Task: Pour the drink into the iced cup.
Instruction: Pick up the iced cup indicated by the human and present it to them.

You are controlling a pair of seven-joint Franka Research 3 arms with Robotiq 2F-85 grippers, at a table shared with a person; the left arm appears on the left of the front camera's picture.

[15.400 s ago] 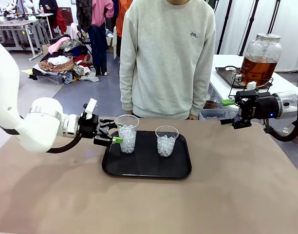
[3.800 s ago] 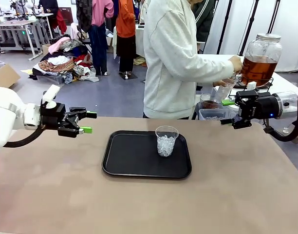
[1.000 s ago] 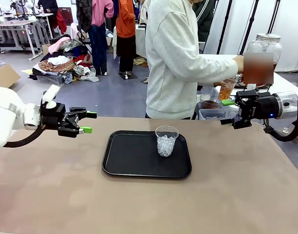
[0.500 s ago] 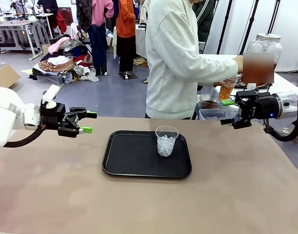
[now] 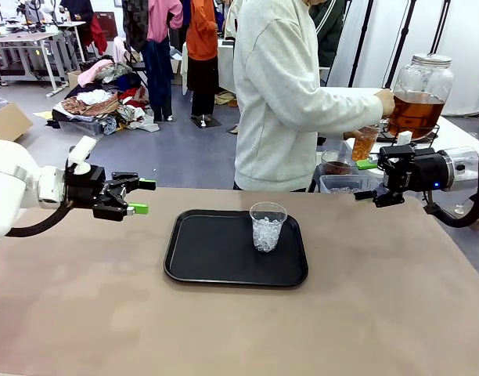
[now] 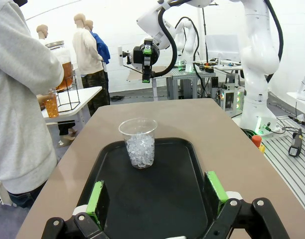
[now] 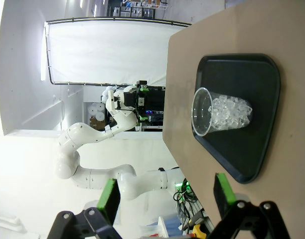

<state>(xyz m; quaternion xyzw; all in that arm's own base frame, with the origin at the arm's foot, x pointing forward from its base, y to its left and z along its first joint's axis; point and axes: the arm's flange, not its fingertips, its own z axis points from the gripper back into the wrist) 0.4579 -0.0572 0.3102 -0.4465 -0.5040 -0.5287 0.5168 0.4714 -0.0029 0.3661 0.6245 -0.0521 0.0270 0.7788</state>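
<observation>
Cup [image 5: 365, 143] moved to jar [image 5: 418, 78], taking drink [image 5: 414, 113], L pincer [image 5: 145, 197], R pincer [image 5: 365, 179] spread, tan table [image 5: 224, 329], clothes [image 5: 99, 106] behind

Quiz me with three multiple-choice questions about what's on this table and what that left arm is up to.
1. Where does the ice-filled cup on the table stand?
A. On the black tray
B. On the bare tabletop
C. On a chair

2. What colour is the drink in the big glass jar?
A. Clear
B. Amber-brown
C. Green

3. How are the left arm's fingers set?
A. Shut on a cup
B. Shut on the tray's rim
C. Open, holding nothing

Answers:
1 A: the cup sits inside the tray's rim.
2 B: the liquid shows amber-brown through the glass.
3 C: in the left wrist view the green pads stand wide apart with nothing between them.
</observation>
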